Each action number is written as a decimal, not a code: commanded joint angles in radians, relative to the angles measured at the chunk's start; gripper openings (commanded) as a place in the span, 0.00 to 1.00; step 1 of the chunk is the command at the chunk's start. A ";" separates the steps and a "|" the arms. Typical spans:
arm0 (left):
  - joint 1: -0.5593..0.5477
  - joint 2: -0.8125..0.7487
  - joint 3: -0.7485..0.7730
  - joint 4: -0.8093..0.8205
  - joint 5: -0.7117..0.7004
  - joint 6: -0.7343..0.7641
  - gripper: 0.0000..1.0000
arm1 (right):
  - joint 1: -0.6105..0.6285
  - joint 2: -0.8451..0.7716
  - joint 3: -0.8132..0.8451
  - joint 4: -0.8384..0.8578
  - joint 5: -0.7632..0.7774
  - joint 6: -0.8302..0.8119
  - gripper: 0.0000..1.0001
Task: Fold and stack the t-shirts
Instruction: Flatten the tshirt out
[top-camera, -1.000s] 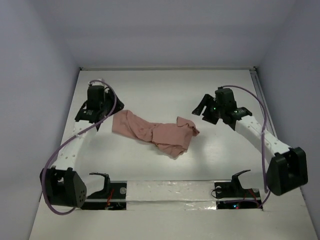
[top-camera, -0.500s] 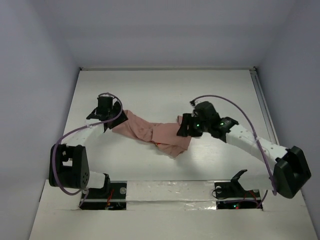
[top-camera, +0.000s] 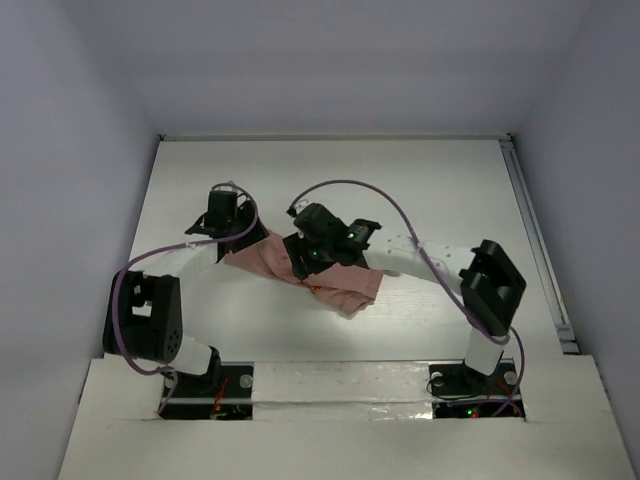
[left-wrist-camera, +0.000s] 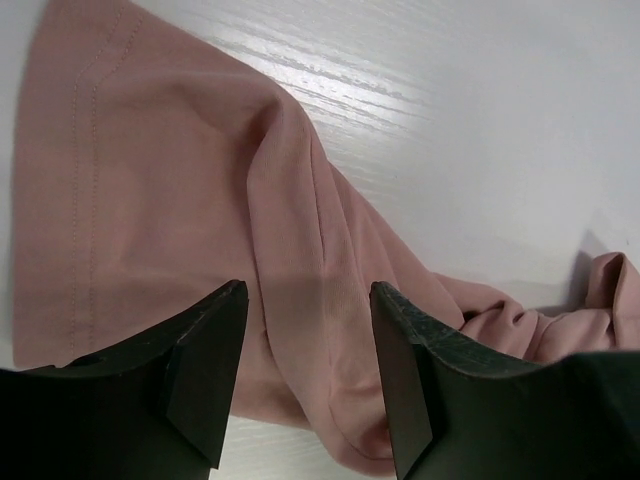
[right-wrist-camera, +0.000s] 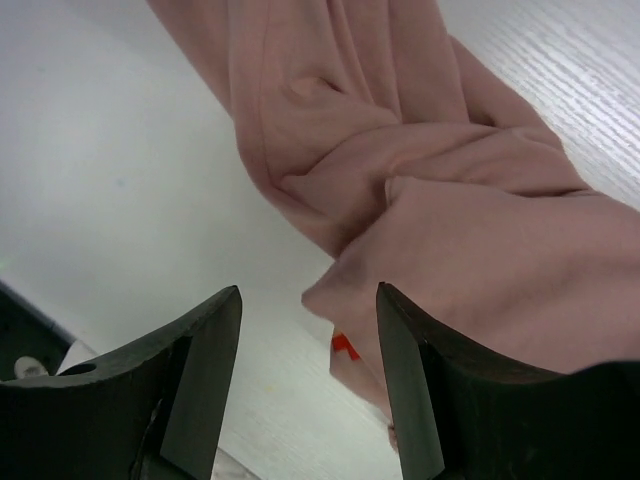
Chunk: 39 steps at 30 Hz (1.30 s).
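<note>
- Salmon-pink soft cotton t-shirt (top-camera: 335, 278) lies unfolded in a rumpled band on the white wood-grain table (top-camera: 420, 180). In the top view it runs from upper left to lower right, about the middle of the table.
- The black two-finger left gripper (top-camera: 240, 243) sits at the shirt's left end. The black two-finger right gripper (top-camera: 303, 262) is over the middle of the band, its arm reaching across from the right side.
- From the left wrist, the left gripper (left-wrist-camera: 308, 292) has its fingers spread. A smooth stretch of the t-shirt (left-wrist-camera: 150, 190) with a stitched hem lies below and between them. Whether the fingertips touch the cloth cannot be told.
- From the right wrist, the right gripper (right-wrist-camera: 308, 292) is likewise spread wide. A bunched fold of the t-shirt (right-wrist-camera: 460, 210) lies partly between its fingers, with bare table showing on the left side of the gap.
- A small red mark (right-wrist-camera: 345, 347) shows on the fabric close by the right-hand finger.
- A purple cable (top-camera: 360, 186) arches above the right arm, and another purple cable (top-camera: 118, 300) loops beside the left arm.
</note>
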 joint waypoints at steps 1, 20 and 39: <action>0.002 0.019 0.000 0.062 0.012 0.009 0.48 | 0.025 0.088 0.113 -0.094 0.103 -0.012 0.62; 0.002 0.023 0.086 0.045 0.075 0.012 0.00 | 0.037 -0.051 0.102 -0.226 0.376 0.073 0.00; 0.002 -0.380 0.819 -0.318 -0.164 0.013 0.00 | -0.012 -0.549 0.699 -0.237 0.559 -0.297 0.00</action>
